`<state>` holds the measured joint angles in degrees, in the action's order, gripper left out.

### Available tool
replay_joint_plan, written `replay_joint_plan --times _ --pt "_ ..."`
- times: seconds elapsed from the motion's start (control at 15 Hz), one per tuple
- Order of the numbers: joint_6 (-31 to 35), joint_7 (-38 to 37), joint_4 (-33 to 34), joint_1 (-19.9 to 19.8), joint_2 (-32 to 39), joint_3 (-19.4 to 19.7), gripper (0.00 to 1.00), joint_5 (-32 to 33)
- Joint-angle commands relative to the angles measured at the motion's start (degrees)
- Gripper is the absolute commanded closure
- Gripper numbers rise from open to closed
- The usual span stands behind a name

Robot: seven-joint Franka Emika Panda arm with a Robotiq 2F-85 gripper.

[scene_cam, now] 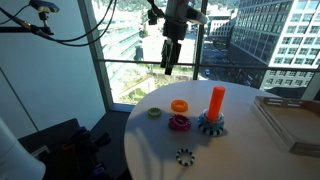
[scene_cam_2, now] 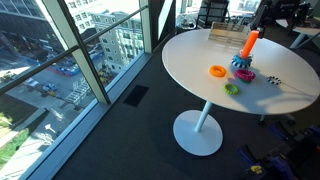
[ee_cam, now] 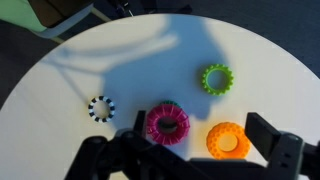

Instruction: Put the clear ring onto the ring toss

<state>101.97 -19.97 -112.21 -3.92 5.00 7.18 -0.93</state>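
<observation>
The ring toss is an orange peg (scene_cam: 217, 99) on a dark teal gear-shaped base (scene_cam: 211, 126) on the round white table; it also shows in an exterior view (scene_cam_2: 250, 44). It is out of the wrist view. I cannot make out the clear ring in any view. My gripper (scene_cam: 167, 66) hangs open and empty high above the table, over the rings. In the wrist view its fingers (ee_cam: 200, 150) frame a magenta ring (ee_cam: 167, 124) and an orange ring (ee_cam: 228, 141) far below.
A yellow-green ring (ee_cam: 216, 78) and a small black toothed ring (ee_cam: 99, 108) lie on the table (scene_cam: 150, 140). A tan flat tray (scene_cam: 290, 122) sits at the table's edge beyond the peg. Tall windows stand behind.
</observation>
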Motion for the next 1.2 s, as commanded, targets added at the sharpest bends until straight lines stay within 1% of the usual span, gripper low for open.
replay_joint_plan --times 0.0,0.27,0.67,0.93,1.13 --pt "-2.0 1.4 -4.6 0.0 -7.1 -0.9 0.00 2.0" --pt "-1.7 1.6 -8.1 -0.2 -13.0 -1.9 0.00 2.2" --pt "1.2 1.9 -12.3 -0.5 -20.4 -3.4 0.00 2.9" --pt "2.8 1.8 -13.7 -0.7 -22.8 -4.1 0.00 3.9" --pt "3.8 1.8 -14.4 -0.8 -22.6 -4.3 0.00 3.8"
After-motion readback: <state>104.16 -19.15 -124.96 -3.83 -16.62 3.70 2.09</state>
